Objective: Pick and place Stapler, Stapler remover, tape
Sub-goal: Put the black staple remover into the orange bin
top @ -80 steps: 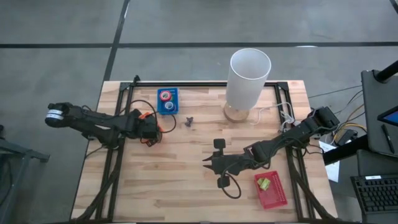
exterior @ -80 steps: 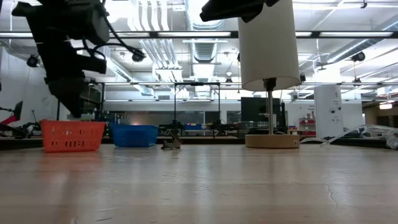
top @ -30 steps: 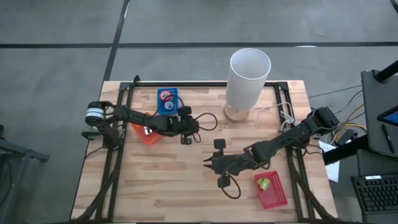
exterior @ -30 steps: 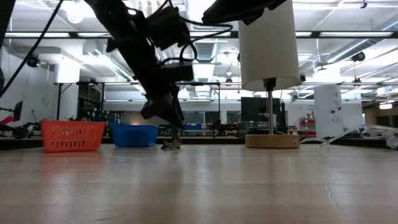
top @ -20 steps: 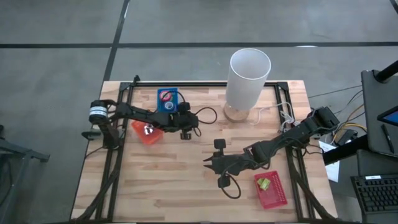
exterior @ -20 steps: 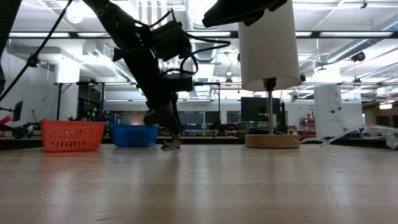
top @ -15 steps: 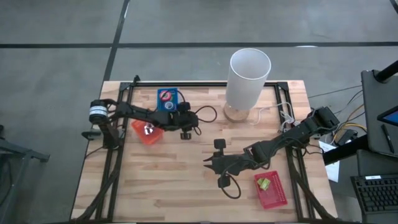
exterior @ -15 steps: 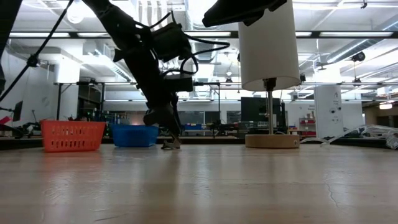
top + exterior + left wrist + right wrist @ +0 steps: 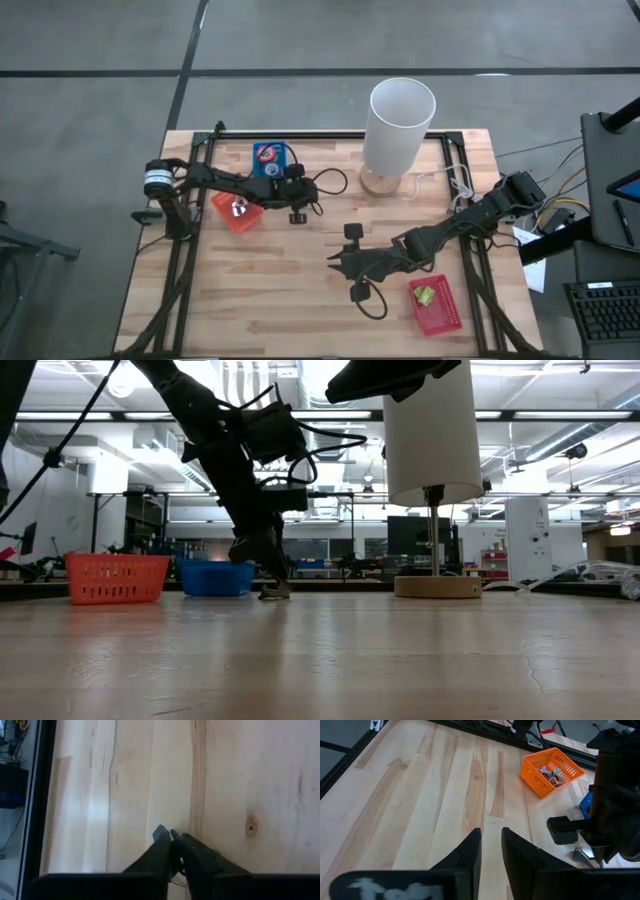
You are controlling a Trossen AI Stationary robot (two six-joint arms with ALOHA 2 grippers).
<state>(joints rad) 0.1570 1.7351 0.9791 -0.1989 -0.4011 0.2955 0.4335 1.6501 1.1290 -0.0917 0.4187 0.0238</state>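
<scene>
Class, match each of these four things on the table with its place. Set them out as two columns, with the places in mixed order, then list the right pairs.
Things:
1. blue basket
2. orange basket
3. red basket
4. lamp

Places:
A. near edge of the table, on the right arm's side
B. far edge, right of the blue basket
C. under the left arm
D. far edge, holding tape rolls

Pairs: 1-D, 2-C, 3-A, 4-B
</scene>
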